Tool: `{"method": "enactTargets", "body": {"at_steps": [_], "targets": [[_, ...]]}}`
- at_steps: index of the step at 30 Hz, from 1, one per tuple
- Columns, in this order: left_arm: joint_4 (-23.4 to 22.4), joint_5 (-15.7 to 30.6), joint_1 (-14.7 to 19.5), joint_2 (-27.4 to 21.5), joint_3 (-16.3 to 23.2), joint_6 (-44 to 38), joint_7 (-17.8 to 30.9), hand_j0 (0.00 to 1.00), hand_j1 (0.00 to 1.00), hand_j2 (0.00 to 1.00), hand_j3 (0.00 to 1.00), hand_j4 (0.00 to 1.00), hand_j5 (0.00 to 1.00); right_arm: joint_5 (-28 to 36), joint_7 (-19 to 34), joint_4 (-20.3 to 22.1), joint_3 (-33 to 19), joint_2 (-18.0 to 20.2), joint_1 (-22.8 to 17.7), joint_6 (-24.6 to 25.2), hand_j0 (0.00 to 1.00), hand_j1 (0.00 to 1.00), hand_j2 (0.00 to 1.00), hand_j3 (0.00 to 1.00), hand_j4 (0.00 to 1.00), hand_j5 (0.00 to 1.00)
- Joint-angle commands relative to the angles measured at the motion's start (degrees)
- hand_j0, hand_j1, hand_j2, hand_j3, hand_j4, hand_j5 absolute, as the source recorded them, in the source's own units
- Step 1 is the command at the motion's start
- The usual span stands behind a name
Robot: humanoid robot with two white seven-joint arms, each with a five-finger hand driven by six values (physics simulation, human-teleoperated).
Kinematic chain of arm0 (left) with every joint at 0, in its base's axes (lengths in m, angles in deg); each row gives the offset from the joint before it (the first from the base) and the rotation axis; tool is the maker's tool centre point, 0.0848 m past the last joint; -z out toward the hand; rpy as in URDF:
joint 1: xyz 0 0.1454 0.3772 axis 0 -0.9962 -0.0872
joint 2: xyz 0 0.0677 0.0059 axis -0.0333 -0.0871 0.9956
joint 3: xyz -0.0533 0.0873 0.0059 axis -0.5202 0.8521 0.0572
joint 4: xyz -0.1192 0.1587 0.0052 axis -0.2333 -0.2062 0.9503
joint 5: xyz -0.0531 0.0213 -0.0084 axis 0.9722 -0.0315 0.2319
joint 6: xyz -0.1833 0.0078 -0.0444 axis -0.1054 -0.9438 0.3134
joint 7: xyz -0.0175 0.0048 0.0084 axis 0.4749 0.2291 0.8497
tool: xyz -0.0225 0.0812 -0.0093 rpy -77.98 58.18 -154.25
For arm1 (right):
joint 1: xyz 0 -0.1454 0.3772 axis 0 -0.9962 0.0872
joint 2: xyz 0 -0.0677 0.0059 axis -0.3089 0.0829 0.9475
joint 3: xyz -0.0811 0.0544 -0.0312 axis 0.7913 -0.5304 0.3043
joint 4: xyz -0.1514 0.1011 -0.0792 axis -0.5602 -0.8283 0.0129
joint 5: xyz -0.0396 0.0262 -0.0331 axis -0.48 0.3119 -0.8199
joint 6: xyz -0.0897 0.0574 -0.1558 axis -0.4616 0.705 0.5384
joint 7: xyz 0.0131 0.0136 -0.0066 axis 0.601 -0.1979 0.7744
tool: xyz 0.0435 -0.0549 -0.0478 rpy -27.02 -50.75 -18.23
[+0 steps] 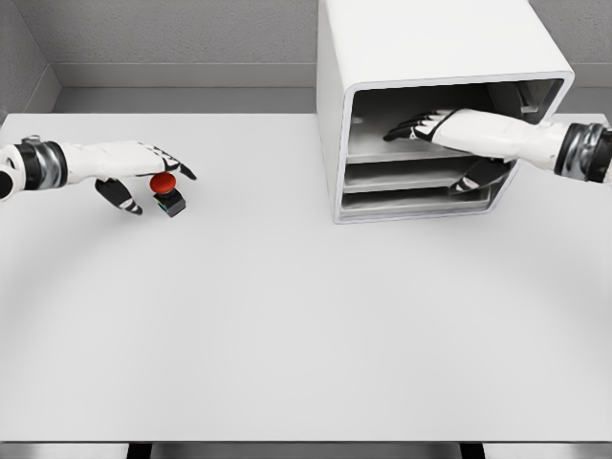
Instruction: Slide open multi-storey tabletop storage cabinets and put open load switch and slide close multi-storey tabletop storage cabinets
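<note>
The white boxy multi-storey cabinet (430, 105) gapes open; right hand (449, 129) reaches inside, fingers loose. Far left of the cabinet, left hand (143, 172), fingers spread, flanks the red-capped black switch (167, 191), unstored.

White box-shaped storage cabinet (435, 57) sits on pale tabletop (306, 325) at 1 o'clock; small red-capped black switch (167, 192) at 10 o'clock, w/ left robot hand (143, 172) beside it; right robot hand (449, 134) inside cabinet's open front.
</note>
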Motion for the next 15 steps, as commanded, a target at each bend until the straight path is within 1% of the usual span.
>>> {"method": "enactTargets", "body": {"at_steps": [1,7,9,12,15], "targets": [[-0.1,0.1,0.0,0.3,0.1,-0.1,0.0,0.86,0.86,0.86,0.86,0.86,0.86,0.4,0.0,-1.2,0.2,-0.7,0.0,0.2,1.0,1.0,1.0,1.0,1.0,1.0],[0.3,0.4,0.4,0.5,0.2,-0.1,0.0,0.85,0.85,0.85,0.85,0.85,0.85,-1.6,0.0,-1.4,1.7,-1.3,0.8,0.2,1.0,1.0,1.0,1.0,1.0,1.0],[0.5,0.5,1.0,0.3,0.2,-0.1,0.0,0.85,0.85,0.85,0.85,0.85,0.85,-2.6,0.0,-2.4,1.7,-1.4,1.4,0.2,1.0,1.0,1.0,1.0,1.0,1.0],[0.8,0.4,0.8,0.3,0.3,-0.1,0.0,0.8,0.8,0.8,0.8,0.8,0.8,-2.7,0.0,-2.6,1.8,-1.4,1.6,0.2,1.0,1.0,1.0,1.0,1.0,1.0],[1.7,0.3,0.3,0.2,0.4,-0.1,0.0,0.79,0.79,0.79,0.79,0.79,0.79,-3.1,0.0,-2.1,3.1,-0.9,1.4,0.2,1.0,1.0,1.0,1.0,1.0,1.0]]}}
